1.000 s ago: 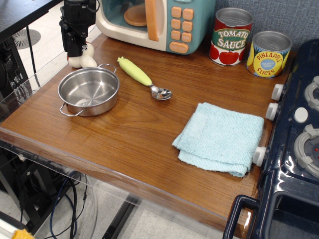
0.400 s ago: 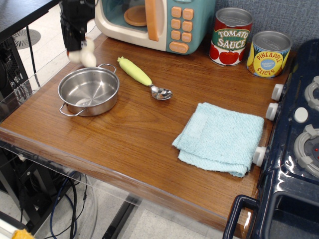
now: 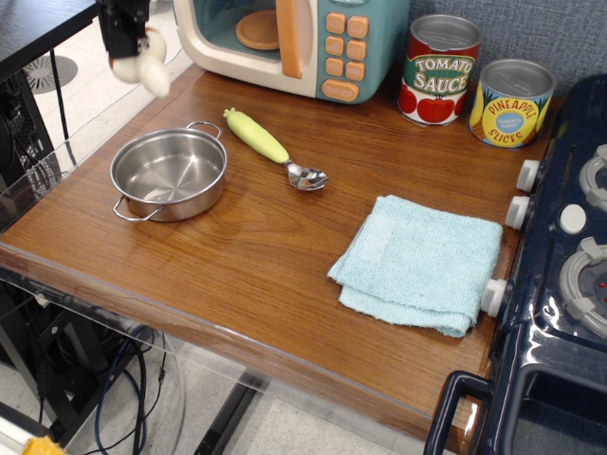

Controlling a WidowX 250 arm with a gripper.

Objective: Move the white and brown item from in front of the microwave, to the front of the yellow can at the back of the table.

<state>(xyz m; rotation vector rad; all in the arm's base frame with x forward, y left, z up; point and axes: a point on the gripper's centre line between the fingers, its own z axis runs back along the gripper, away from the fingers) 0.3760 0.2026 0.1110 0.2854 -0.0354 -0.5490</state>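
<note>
Clamped on the white and brown item (image 3: 144,64), my end effector (image 3: 128,43) now hangs clear above the far left corner of the bench (image 3: 237,275), higher and further left than a second ago, when the item was still low beside the pot (image 3: 169,172). I judge that the pick is done and the carry is what remains.

Going near to far from the camera: the blue cloth (image 3: 417,261) lies folded near the front right, just beside the stove knobs (image 3: 517,210). The pot sits empty at the left, with the yellow-handled spoon (image 3: 273,149) a little beyond it. At the back stand the microwave (image 3: 289,43), the red can (image 3: 438,69) and the yellow can (image 3: 510,102).

I reach in from the upper left edge of the view, most of me cropped out, with the dark end effector pointing down and the cream stem showing blurred beneath it. The item is well apart from the yellow can, so a long crossing to the right lies ahead, passing in front of the microwave and the red can.
</note>
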